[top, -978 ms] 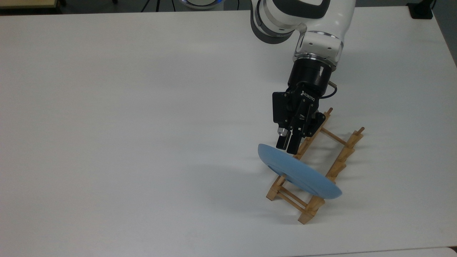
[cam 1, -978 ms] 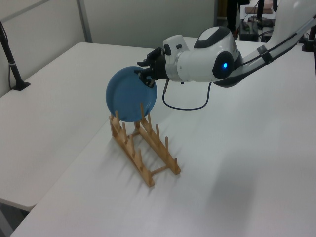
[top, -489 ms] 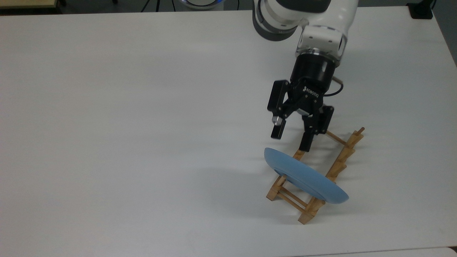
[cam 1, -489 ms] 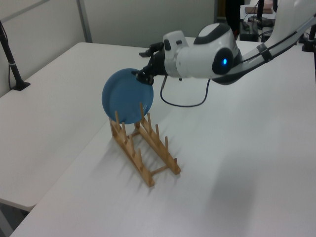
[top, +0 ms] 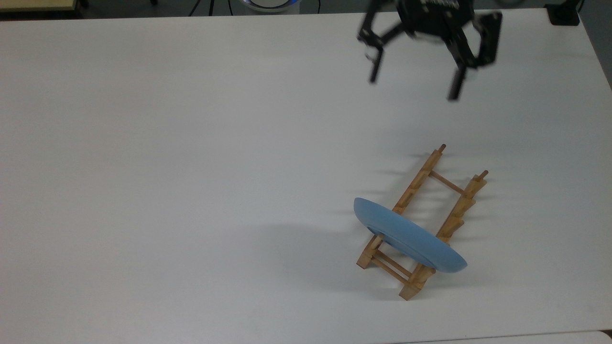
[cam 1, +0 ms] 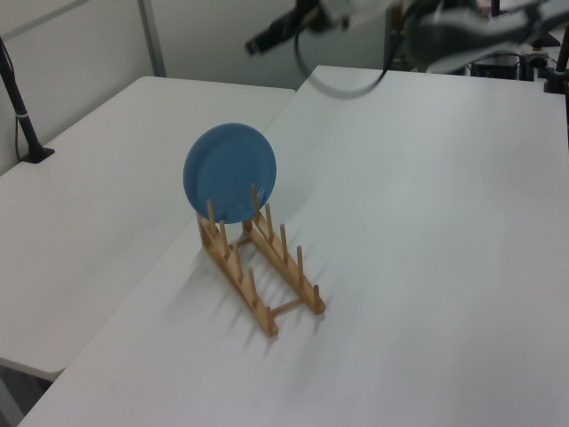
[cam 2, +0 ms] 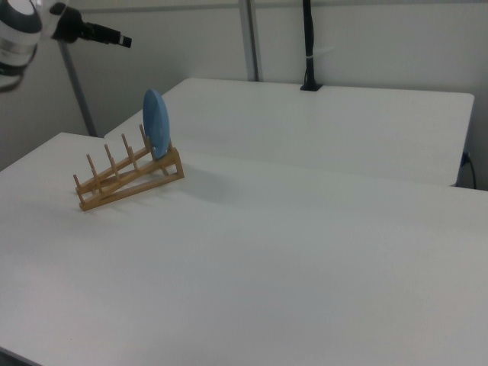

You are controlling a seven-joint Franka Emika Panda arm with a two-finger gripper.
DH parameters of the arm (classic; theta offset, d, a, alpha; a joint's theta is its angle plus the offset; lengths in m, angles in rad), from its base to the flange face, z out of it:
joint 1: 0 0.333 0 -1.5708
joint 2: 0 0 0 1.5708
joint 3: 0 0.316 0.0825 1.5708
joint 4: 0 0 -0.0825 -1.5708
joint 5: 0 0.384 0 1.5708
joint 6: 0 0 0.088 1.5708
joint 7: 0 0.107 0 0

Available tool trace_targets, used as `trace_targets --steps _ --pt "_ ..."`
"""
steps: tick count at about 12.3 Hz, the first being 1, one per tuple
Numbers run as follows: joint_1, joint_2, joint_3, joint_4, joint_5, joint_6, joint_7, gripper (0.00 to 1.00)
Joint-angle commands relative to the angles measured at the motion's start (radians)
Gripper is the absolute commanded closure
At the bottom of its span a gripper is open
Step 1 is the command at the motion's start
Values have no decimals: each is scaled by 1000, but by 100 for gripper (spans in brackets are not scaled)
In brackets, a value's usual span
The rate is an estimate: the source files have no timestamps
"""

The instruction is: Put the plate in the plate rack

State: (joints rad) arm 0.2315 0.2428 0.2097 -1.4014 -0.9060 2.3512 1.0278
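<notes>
The light-blue plate (top: pixel 409 236) stands on edge in the plate rack (top: pixel 416 184), slotted between the pegs at the rack's end nearer the top view's bottom. In the left view the plate (cam 1: pixel 229 172) faces the camera, leaning slightly at the far end of the rack (cam 1: pixel 233 267). The right view shows the plate (cam 2: pixel 156 124) edge-on in the rack (cam 2: pixel 130 181). My gripper (top: pixel 413 81) hangs open and empty high above the table, well clear of the rack toward the top view's top. It is blurred in the left view (cam 1: pixel 271 37) and sits at the right view's upper left (cam 2: pixel 107 35).
The white table (top: pixel 191 191) spreads wide to the top view's left of the rack. A black block (top: pixel 564 14) sits at its top right corner. A black post (cam 1: pixel 18 98) stands on the neighbouring table in the left view, and another post (cam 2: pixel 309 46) in the right view.
The gripper opened and let go of the plate, which settled into the rack. The arm then rose and pulled back fast toward the top view's top.
</notes>
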Motion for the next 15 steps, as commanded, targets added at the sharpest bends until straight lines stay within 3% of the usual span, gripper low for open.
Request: trace_targets --steps 1,2,3,6,8,11,15 --pt "-56 -169 -1 -48 418 -261 -121 0" --pt "-76 -200 -6 -48 514 -348 -158 0" --pt "-111 -235 -15 -45 673 -509 -229 0" --pt "-196 -310 -103 -57 927 -831 -432 0" --pt "-205 -344 -176 -106 949 -915 -695 0" --pt "-283 -347 -211 -169 951 -749 -1016 0" --pt "-288 -344 -233 -255 947 -622 -1055 0"
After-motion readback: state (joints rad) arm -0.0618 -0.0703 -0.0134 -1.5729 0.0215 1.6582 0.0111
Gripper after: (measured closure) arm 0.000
